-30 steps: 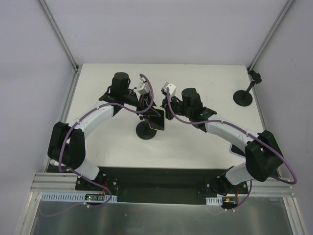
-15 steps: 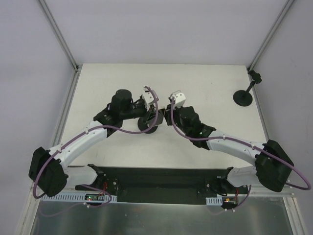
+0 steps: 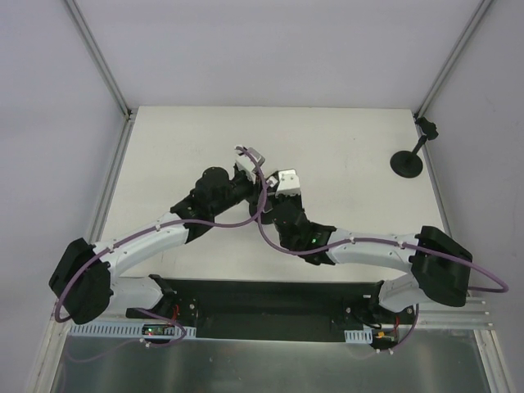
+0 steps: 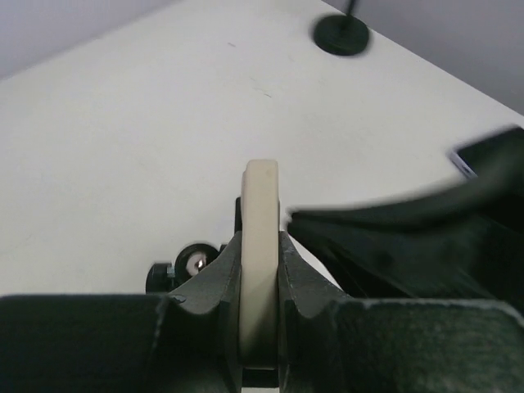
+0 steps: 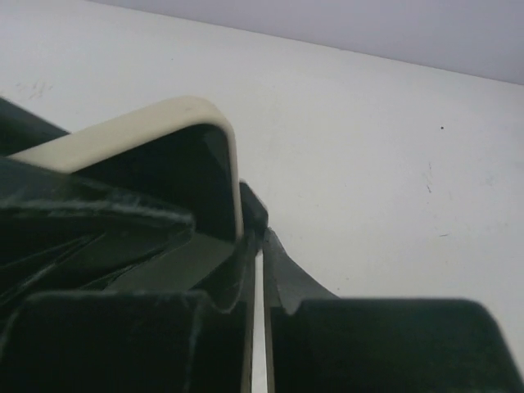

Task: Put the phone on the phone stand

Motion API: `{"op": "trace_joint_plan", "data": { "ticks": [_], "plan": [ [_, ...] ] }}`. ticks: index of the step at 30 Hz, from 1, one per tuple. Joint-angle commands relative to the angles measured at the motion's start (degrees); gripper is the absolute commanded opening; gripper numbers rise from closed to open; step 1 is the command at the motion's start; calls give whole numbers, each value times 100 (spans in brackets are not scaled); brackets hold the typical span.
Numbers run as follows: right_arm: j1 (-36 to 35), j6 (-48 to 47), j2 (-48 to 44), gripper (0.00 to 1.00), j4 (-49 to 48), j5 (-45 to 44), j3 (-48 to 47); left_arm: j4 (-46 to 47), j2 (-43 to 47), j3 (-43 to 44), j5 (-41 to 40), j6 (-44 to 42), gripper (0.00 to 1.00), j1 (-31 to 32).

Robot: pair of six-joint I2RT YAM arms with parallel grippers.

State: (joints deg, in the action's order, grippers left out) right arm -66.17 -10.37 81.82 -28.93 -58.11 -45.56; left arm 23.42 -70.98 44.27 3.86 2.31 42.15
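Phone (image 4: 262, 196), cream edge up, pinched tight between left gripper (image 4: 260, 246) fingers, above tabletop (image 4: 123, 123).
Right wrist view: phone's dark face just beside right gripper (image 5: 259, 254); fingers almost together, thin slit, nothing between.
Top view: both grippers meet mid-tabletop; small black stand (image 3: 406, 163) far right.

Left arm (image 3: 151, 239) stretched low and bent inward, right arm (image 3: 368, 248) mirroring it, wrists side by side. Left tool (image 4: 260, 255) is clamped on the phone's (image 4: 261, 201) edge. Right tool (image 5: 260, 274) sits just beside it, fingers nearly together, only a sliver between.
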Motion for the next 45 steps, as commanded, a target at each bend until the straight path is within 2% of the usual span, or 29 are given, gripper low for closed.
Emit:
{"op": "trace_joint_plan", "data": {
  "ticks": [1, 4, 7, 10, 12, 16, 19, 22, 26, 30, 33, 37, 40, 41, 42, 43, 44, 45],
  "plan": [
    [-853, -290, -368, 0, -1009, -789, -463, 32, -496, -147, -2768, -565, 0, -471],
    [-880, -439, -727, 3, -1455, -432, 2, -39, -426, -208, -2514, -530, 0, -471],
    [-871, -826, -1140, 38, -1817, -140, 406, -179, -382, -173, -2303, -468, 0, -471],
    [-766, -1282, -1501, 46, -1827, 244, 652, -346, -242, -156, -2040, -424, 0, -480],
    [-459, -1327, -1651, 49, -1809, 649, 838, -540, -145, -138, -1898, -363, 0, -497],
    [244, -592, -1967, 51, -1363, 1861, 1207, -909, 110, -94, -1827, -240, 0, -594],
    [666, -308, -2065, 51, -1291, 2372, 1435, -1129, 268, -50, -1888, -29, 0, -725],
    [948, -53, -2074, 52, -1247, 2636, 1515, -1164, 461, -120, -1810, 199, 0, -1032],
    [1080, 9, -2039, 52, -1247, 2849, 1559, -1085, 673, -199, -1134, 516, 0, -1718],
    [1124, 26, -1969, 52, -1247, 2945, 1577, -884, 954, -261, -808, 271, 0, -2000],
    [1185, 44, -1942, 52, -1247, 3077, 1577, -445, 1156, -419, -203, -142, 0, -2097],
    [1264, 79, -1924, 52, -1247, 3217, 1585, -277, 1017, -244, 1052, -178, 0, -2316],
    [1370, 88, -1880, 52, -1221, 3489, 1577, 74, 692, -43, 2378, -160, 0, -2352],
    [1422, 88, -1846, 53, -1194, 3621, 1516, 119, 560, 80, 3383, -134, 0, -2361],
    [1466, 79, -1793, 53, -1107, 3979, 1480, 49, 228, 238, 3863, -117, 0, -2361],
    [1571, 70, -1758, 55, -1054, 4183, 1436, 40, 60, 544, 4312, -29, 0, -2361],
    [1633, 70, -1714, 57, -1019, 4428, 1366, 22, -133, 713, 5160, 24, 0, -2361],
    [1686, 62, -1644, 63, -975, 4944, 1331, -56, -431, 871, 5447, 68, 0, -2361]
  ]
}}
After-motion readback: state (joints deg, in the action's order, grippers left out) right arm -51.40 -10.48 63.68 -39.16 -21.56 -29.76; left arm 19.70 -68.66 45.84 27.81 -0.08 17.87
